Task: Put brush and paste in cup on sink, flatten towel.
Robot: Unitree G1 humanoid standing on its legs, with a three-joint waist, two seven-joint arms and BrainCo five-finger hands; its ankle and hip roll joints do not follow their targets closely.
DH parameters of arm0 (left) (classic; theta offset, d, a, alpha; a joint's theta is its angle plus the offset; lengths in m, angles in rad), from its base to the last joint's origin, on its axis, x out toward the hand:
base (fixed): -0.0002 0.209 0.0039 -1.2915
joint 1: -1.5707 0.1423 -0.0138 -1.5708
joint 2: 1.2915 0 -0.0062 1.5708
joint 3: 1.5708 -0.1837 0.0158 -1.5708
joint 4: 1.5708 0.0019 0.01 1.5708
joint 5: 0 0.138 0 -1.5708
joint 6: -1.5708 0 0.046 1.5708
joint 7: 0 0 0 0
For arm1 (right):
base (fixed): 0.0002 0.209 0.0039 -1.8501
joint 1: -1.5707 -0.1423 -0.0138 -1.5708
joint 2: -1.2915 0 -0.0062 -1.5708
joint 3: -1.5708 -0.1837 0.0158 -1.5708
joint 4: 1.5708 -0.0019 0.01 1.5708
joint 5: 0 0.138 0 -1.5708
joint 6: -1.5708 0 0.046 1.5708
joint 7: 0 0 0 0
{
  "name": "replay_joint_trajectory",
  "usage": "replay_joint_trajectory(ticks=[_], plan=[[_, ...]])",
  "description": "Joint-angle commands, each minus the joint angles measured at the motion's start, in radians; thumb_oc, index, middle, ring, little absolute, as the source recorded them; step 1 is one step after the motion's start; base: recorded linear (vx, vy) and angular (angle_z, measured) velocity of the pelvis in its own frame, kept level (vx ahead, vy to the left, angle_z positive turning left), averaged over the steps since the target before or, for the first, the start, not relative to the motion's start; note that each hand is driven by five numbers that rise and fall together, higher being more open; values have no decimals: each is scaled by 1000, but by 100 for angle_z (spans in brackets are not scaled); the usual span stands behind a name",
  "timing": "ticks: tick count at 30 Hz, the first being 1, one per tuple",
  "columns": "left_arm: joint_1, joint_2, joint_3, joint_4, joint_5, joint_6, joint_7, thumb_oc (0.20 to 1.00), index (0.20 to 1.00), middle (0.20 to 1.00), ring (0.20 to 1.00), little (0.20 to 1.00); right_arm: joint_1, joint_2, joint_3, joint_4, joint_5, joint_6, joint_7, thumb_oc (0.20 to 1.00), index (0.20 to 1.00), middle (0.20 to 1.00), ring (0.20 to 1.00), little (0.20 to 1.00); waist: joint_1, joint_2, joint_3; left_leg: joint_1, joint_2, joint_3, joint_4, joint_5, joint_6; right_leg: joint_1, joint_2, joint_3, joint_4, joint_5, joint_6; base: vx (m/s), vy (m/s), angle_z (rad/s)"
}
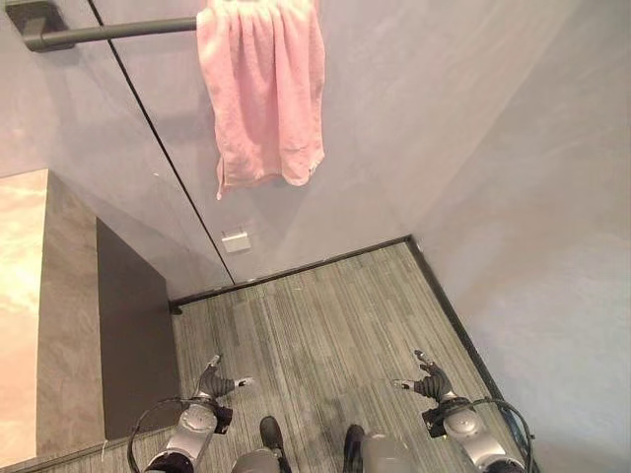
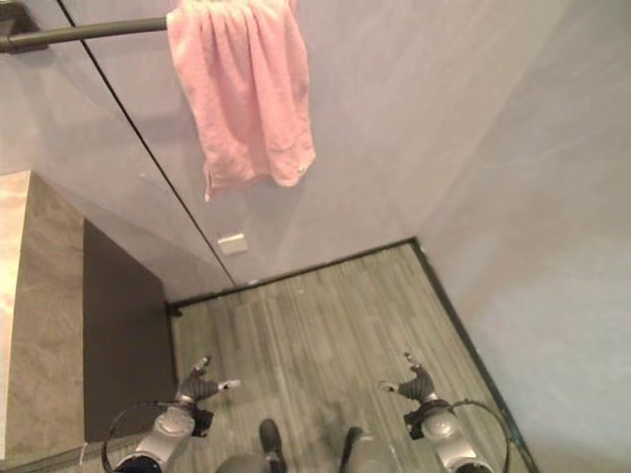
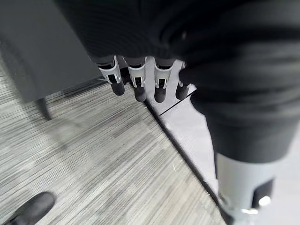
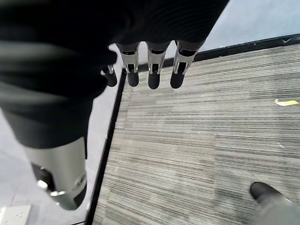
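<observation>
- Towel (image 1: 261, 94), pink, is hanging over a dark rail (image 1: 108, 33) on the grey wall, bunched toward one end with its lower edge uneven and creased.
- Brush, paste and cup are not appearing in the head views; the beige countertop (image 1: 20, 296) at the robot's left is only partly showing, so whether they are sitting there cannot be told.
- Left hand (image 1: 219, 381) is hovering low over the striped floor (image 1: 325, 315), fingers straight and relaxed, holding nothing.
- Right hand (image 1: 426, 380) is mirroring it on the other side, fingers also loosely extended, empty; its wrist view is showing fingers (image 4: 153, 70) hanging straight.
- Both hands are sitting well apart from the towel and well below it.
- Judging from this, the towel step is the one in hand and is not yet begun.
- To do it well: both arms are needing to rise toward the cloth, each hand taking one side edge, then spreading it outward along the rail so the folds are pulling flat without dragging it off.
</observation>
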Motion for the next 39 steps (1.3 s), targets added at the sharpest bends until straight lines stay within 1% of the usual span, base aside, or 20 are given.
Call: replay_joint_trajectory(ticks=[1, 3, 4, 9, 11, 13, 20, 21, 23, 24, 26, 27, 28, 31, 33, 34, 35, 36, 37, 39], plan=[[14, 41, 1, -13, 27, -10, 5, 1000, 1000, 1000, 1000, 1000, -1, 16, -6, -44, 30, -21, 5, 1000, 1000, 1000, 1000, 1000, -20, 4, 16, 7, -20, -12, 2, 22, -11, -15, 62, 53, -114, 192, 49, 309, 123, -3], [14, 36, 0, -2, 27, -12, 5, 1000, 1000, 1000, 1000, 1000, 11, 9, -12, -39, 27, -21, 0, 1000, 1000, 1000, 1000, 1000, -29, -5, 27, 29, -35, -27, -16, 12, -21, -21, 34, 14, -263, 184, 40, 288, 19, 5], [9, 33, -3, 6, 30, -15, 3, 1000, 1000, 1000, 1000, 1000, 10, 6, -11, -30, 29, -21, -4, 1000, 1000, 1000, 1000, 1000, -37, -9, 30, 31, -38, -42, -17, 7, -28, -35, 48, 42, -348, 187, 37, 208, -26, 13], [3, 29, 9, 12, 33, -22, 5, 1000, 1000, 1000, 1000, 1000, 22, 5, -8, -37, 32, -24, 2, 1000, 1000, 1000, 1000, 1000, -61, -27, 31, 64, -42, -89, -34, -17, -49, -78, 69, 145, -550, 250, 59, 265, -57, 29], [4, 25, 14, 14, 28, -24, 7, 1000, 1000, 1000, 1000, 1000, 28, 4, -6, -38, 30, -23, 4, 1000, 1000, 1000, 1000, 1000, -66, -30, 34, 76, -43, -103, -36, -28, -52, -88, 75, 150, -567, 261, 63, 273, -38, 40], [11, 18, 9, 11, 26, -22, 5, 1000, 1000, 1000, 1000, 1000, 43, 7, -5, -32, 24, -22, 8, 1000, 1000, 1000, 1000, 1000, -62, -41, 33, 98, -57, -124, -41, -41, -55, -71, 79, 80, -573, 268, 60, 306, -56, 51], [33, -19, -2, 32, -1, -21, -7, 1000, 1000, 1000, 1000, 1000, 39, -8, -9, 53, 28, -25, 12, 1000, 1000, 1000, 1000, 1000, -63, -26, 0, 105, -35, -179, -8, -41, -83, -23, 136, 63, -593, 244, 26, 295, -88, 22], [29, -23, -13, 30, 3, -20, -10, 1000, 1000, 1000, 1000, 1000, 34, -22, -8, 55, 21, -25, 6, 1000, 1000, 1000, 1000, 1000, -62, -23, -1, 84, -24, -185, 60, -36, -95, -17, 139, 50, -584, 225, 13, 224, -114, 42], [15, -21, -48, -1, 17, -22, -17, 1000, 1000, 1000, 1000, 1000, 35, -58, -23, 25, 39, -30, -6, 1000, 1000, 1000, 1000, 1000, -63, -37, 23, -19, 9, -145, 335, 18, -152, 35, 137, 17, -576, 184, -25, 225, -143, 55], [15, -20, -48, -1, 17, -22, -17, 1000, 1000, 1000, 1000, 1000, 35, -57, -23, 25, 39, -30, -6, 1000, 1000, 1000, 1000, 1000, -65, -39, 19, -25, 6, -147, 335, 21, -151, 31, 134, 15, -576, 185, -25, 116, -113, 69], [14, -10, -55, -36, 12, -25, -20, 1000, 1000, 1000, 1000, 1000, 46, -67, -24, 16, 45, -33, -3, 1000, 1000, 1000, 1000, 1000, -58, -60, 34, -71, 47, -102, 546, 65, -174, 72, 141, -4, -574, 151, -64, 168, -154, 39], [7, 2, -61, -58, 3, -25, -22, 1000, 1000, 1000, 1000, 1000, 53, -69, -24, 29, 37, -27, -5, 1000, 1000, 1000, 1000, 1000, -49, -78, 41, -89, 77, -73, 636, 84, -168, 101, 145, -8, -571, 127, -85, 221, -154, 3], [2, 6, -62, -62, 2, -26, -21, 1000, 1000, 1000, 1000, 1000, 57, -69, -25, 46, 28, -25, -10, 1000, 1000, 1000, 1000, 1000, -44, -76, 45, -101, 98, -69, 678, 83, -169, 118, 156, -7, -574, 118, -92, 227, -101, -12], [-3, 12, -58, -74, 2, -26, -11, 1000, 1000, 1000, 1000, 1000, 63, -66, -26, 85, 8, -18, -17, 1000, 1000, 1000, 1000, 1000, -42, -78, 38, -151, 143, -55, 621, 81, -160, 150, 150, -6, -586, 104, -76, 173, 53, -8], [-5, 16, -54, -73, 4, -26, -6, 1000, 1000, 1000, 1000, 1000, 62, -66, -25, 89, 4, -17, -16, 1000, 1000, 1000, 1000, 1000, -36, -79, 36, -167, 143, -72, 572, 65, -153, 161, 144, 1, -589, 99, -66, 147, 163, 0], [-12, 27, -43, -69, 7, -25, 5, 1000, 1000, 1000, 1000, 1000, 57, -67, -21, 100, -1, -18, -16, 1000, 1000, 1000, 1000, 1000, -26, -69, 27, -177, 154, -124, 382, 44, -143, 172, 134, 21, -586, 89, -43, 231, 326, -4], [-14, 30, -37, -59, 10, -28, 12, 1000, 1000, 1000, 1000, 1000, 62, -68, -19, 100, -5, -21, -17, 1000, 1000, 1000, 1000, 1000, -22, -54, 22, -168, 180, -136, 213, 85, -160, 179, 126, 28, -579, 68, -31, 301, 395, -19], [-14, 31, -38, -62, 5, -27, 14, 1000, 1000, 1000, 1000, 1000, 62, -70, -17, 104, -4, -21, -17, 1000, 1000, 1000, 1000, 1000, -18, -49, 18, -153, 184, -162, 150, 101, -163, 179, 118, 43, -573, 65, -25, 263, 363, -30], [-14, 33, -35, -56, 4, -27, 20, 1000, 1000, 1000, 1000, 1000, 62, -73, -19, 103, -4, -23, -20, 1000, 1000, 1000, 1000, 1000, -11, -28, 11, -179, 196, -199, 71, 165, -176, 184, 117, 48, -568, 55, -21, 166, 203, -38], [-18, 35, -40, -51, 2, -26, 21, 1000, 1000, 1000, 1000, 1000, 56, -78, -31, 106, -3, -22, -20, 1000, 1000, 1000, 1000, 1000, -26, -11, 6, -154, 198, -187, 40, 171, -185, 197, 101, 61, -538, 34, -19, 205, 312, -49]])
